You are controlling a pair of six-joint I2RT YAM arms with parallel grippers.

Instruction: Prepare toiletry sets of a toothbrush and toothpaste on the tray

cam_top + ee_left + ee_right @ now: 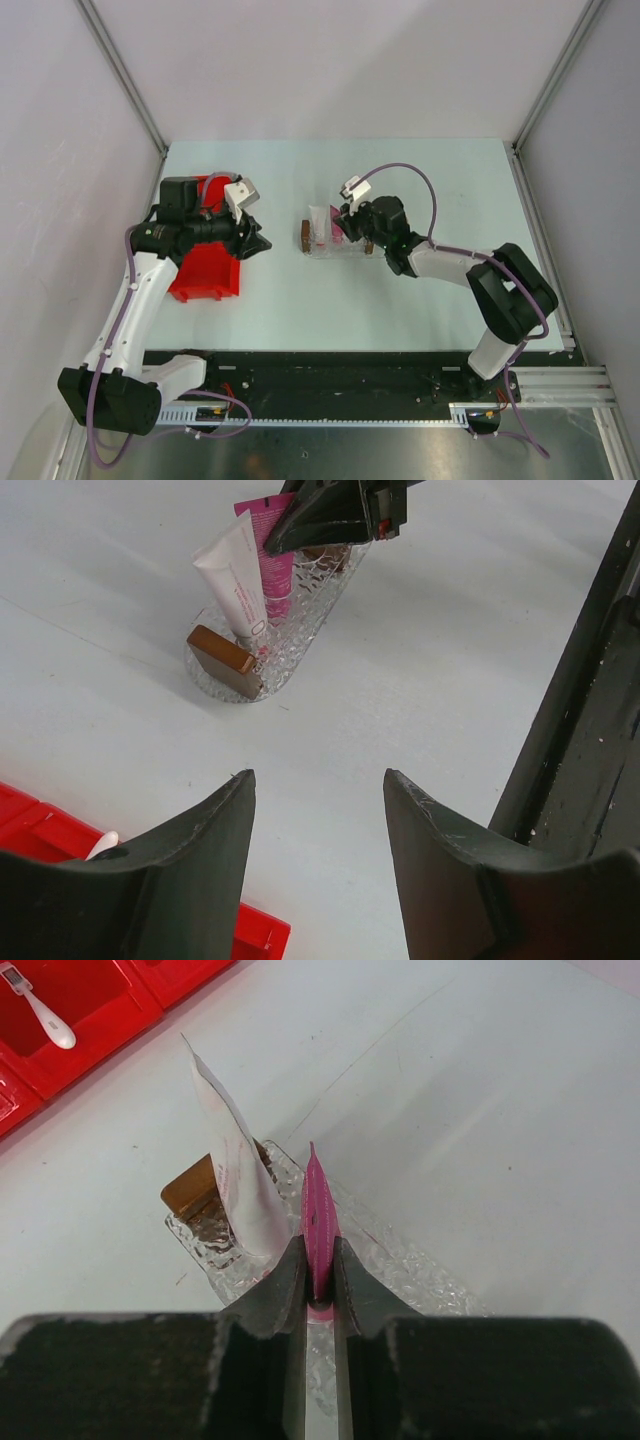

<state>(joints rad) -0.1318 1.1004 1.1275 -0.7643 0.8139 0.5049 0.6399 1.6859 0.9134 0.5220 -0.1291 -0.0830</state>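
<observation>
Flat magenta tube (318, 1215) stands upright in the clear knobbly tray (420, 1280), clamped by right fingers (282, 1290); left fingers (200, 850) apart.

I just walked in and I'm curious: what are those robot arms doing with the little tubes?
The right gripper is pinching a pink tube upright in the clear tray, next to a white tube that leans there. The left gripper hangs open and empty over the table near the red bin. A white toothbrush lies in that bin, so the tray has no toothbrush yet.
</observation>
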